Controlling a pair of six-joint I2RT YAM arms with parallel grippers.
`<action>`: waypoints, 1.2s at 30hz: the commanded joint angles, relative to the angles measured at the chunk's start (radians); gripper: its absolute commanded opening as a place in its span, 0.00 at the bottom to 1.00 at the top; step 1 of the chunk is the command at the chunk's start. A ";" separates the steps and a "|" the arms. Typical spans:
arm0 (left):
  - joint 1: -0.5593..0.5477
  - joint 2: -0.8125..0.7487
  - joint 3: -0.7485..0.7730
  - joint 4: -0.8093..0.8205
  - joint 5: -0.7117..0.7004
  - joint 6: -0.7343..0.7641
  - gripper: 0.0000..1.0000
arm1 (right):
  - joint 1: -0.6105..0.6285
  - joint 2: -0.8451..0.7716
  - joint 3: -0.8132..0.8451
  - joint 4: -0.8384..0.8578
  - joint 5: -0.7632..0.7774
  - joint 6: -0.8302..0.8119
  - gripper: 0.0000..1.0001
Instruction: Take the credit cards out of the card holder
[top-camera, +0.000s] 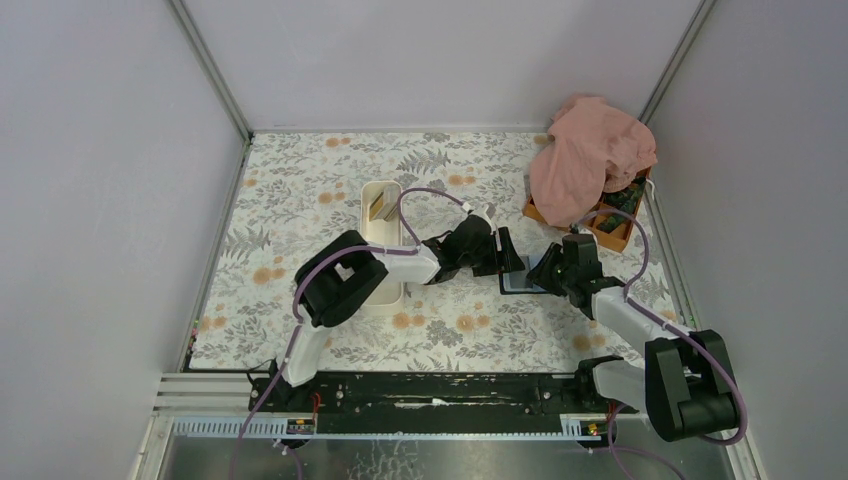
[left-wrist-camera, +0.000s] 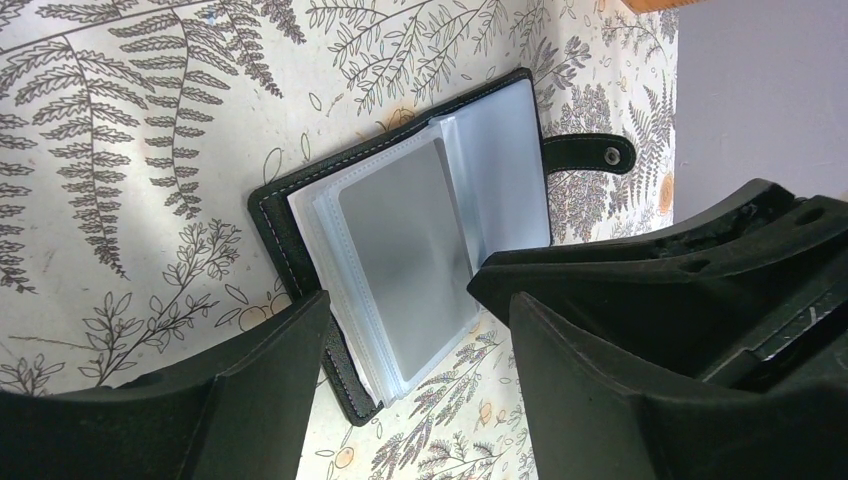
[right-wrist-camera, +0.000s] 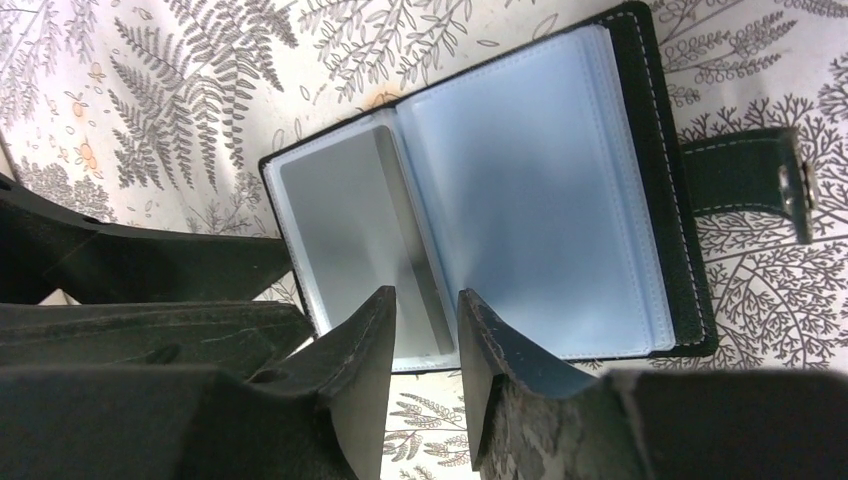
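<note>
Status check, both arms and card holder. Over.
Left gripper open, above card holder. Right gripper narrowed at sleeve edge, grip unclear. Holder lies open, grey card in sleeve. Nothing blocking.

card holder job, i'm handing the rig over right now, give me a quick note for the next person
Left gripper: open, above the card holder, holding nothing.
Right gripper: jaws narrow at the edge of the sleeves; grip unclear.
Holder: unfolded flat on the table between the arms.
Done: holder opened.
To do: a grey card sits in its sleeve; pull cards out.
</note>
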 joint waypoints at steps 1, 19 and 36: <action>0.001 -0.018 0.006 0.015 -0.002 -0.004 0.74 | -0.009 0.005 -0.022 0.046 0.008 0.015 0.37; 0.070 -0.165 -0.126 0.034 0.040 0.073 0.72 | -0.148 0.028 0.111 -0.030 0.190 -0.004 0.50; 0.115 -0.230 -0.201 0.088 0.085 0.086 0.71 | -0.146 0.211 0.085 0.044 0.103 -0.021 0.16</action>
